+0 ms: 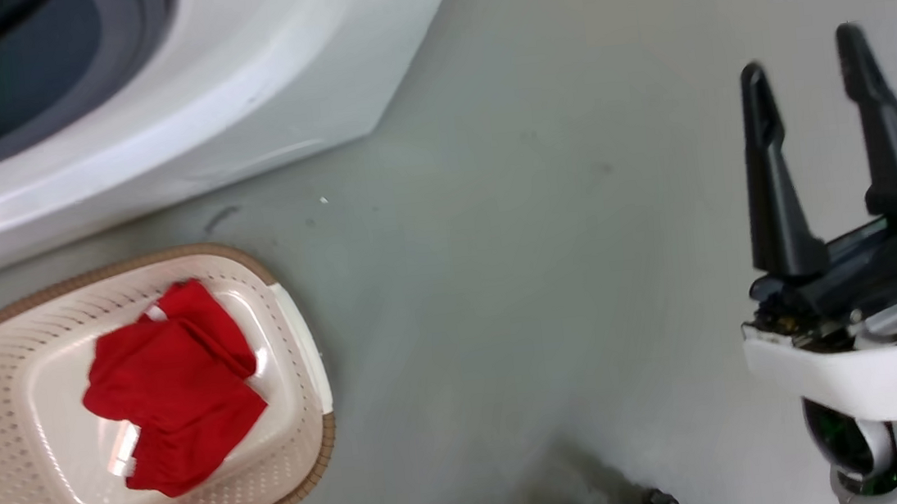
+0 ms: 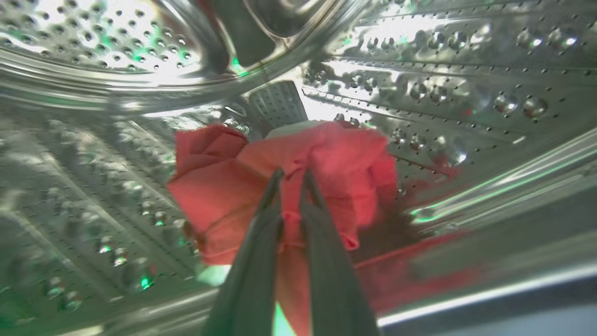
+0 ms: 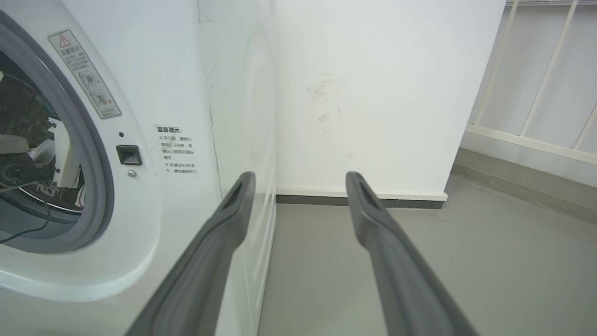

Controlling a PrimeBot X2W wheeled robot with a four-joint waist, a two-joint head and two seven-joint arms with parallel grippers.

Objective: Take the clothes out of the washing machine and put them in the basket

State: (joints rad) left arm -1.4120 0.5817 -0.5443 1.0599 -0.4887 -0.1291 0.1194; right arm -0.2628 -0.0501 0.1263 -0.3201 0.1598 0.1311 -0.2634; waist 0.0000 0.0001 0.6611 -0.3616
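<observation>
Inside the washing machine's steel drum, my left gripper is shut on a bunched red garment, a fold of it pinched between the fingers. The washing machine stands at the head view's top left. Below it on the floor sits the cream basket with a brown rim, and a red garment with white trim lies in it. My right gripper hangs open and empty over bare floor at the right, well away from the basket; its fingers point past the machine's front corner.
Grey floor stretches between the basket and my right arm. A white wall with a dark baseboard stands behind the machine, and a pale railing runs along the right. The grey door seal rims the opening.
</observation>
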